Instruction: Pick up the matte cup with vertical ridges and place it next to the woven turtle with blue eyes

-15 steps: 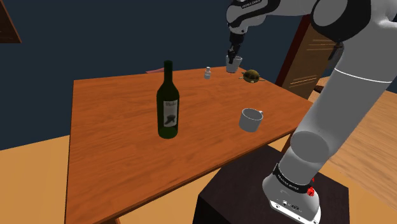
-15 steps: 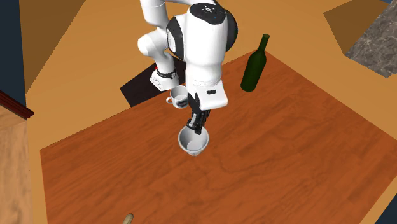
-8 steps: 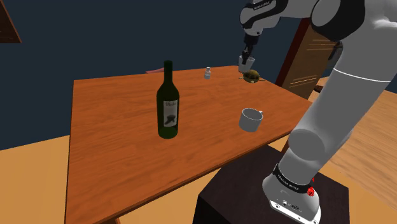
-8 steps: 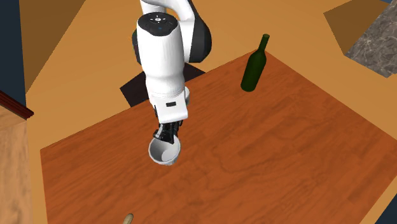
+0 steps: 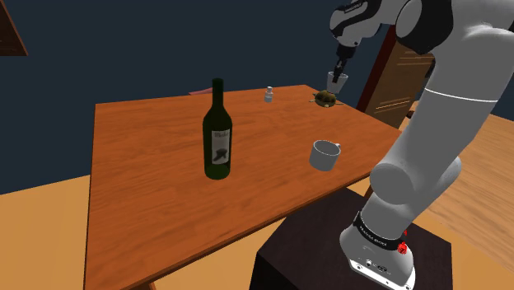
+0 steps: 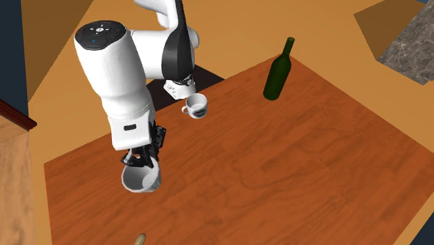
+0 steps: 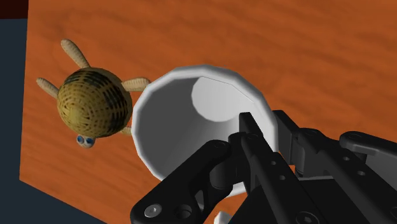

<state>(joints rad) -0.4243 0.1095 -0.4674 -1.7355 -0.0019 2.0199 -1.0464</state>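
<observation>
Cup [image 7: 184, 127] now nearer turtle [image 7: 94, 103], mouth up

The white cup [image 7: 184, 121] hung clasped in the claw [image 7: 238, 137], beside the tan woven, blue-eyed turtle [image 7: 94, 103] lying flat on the tabletop [image 7: 318, 51].

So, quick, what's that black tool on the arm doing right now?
The tool: closed on the white cup, gripping its rim, right beside the woven turtle.
</observation>
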